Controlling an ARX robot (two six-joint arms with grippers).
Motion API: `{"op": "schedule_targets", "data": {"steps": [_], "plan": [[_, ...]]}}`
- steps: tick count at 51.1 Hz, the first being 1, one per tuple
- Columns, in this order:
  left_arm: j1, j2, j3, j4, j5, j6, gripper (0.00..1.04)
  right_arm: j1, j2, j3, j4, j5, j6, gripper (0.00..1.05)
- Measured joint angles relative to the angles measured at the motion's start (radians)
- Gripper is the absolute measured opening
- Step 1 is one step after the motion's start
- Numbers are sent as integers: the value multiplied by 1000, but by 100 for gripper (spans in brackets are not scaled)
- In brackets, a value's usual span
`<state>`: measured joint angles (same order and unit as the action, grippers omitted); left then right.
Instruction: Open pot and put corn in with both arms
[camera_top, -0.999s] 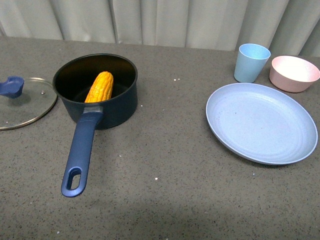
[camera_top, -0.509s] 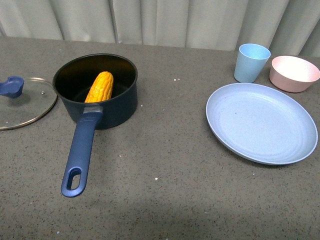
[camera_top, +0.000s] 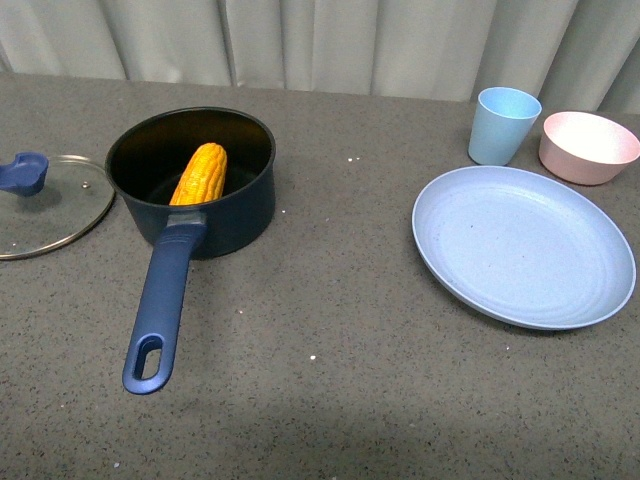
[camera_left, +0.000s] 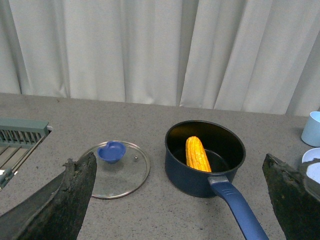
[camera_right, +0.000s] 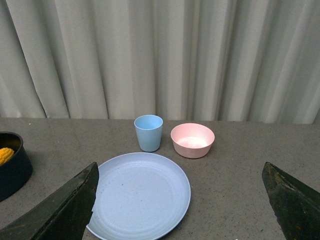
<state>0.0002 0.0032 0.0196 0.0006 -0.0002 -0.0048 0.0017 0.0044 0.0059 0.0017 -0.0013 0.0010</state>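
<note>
— Looks like the closing step, judging from the table: pot open on the left side, glass lid lying flat just beside it, corn leaning inside against the far wall, tip up by the rim.
— Nothing left to place, then? Probably just a matter of staying pulled back, clear of that long blue handle pointing toward the robot.
— Seems so. No arm anywhere in the front view. Left claw spread wide, empty, raised above the table and looking down at pot and lid.
— And the right claw?
— Same story: wide open, holding nothing, aimed over the blue plate, blue cup and pink bowl.
</note>
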Motion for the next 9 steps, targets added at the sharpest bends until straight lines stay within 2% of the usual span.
{"op": "schedule_targets", "data": {"steps": [9], "plan": [[0, 0, 0, 0, 0, 0, 98, 0, 0, 0, 0, 0, 0, 96]]}}
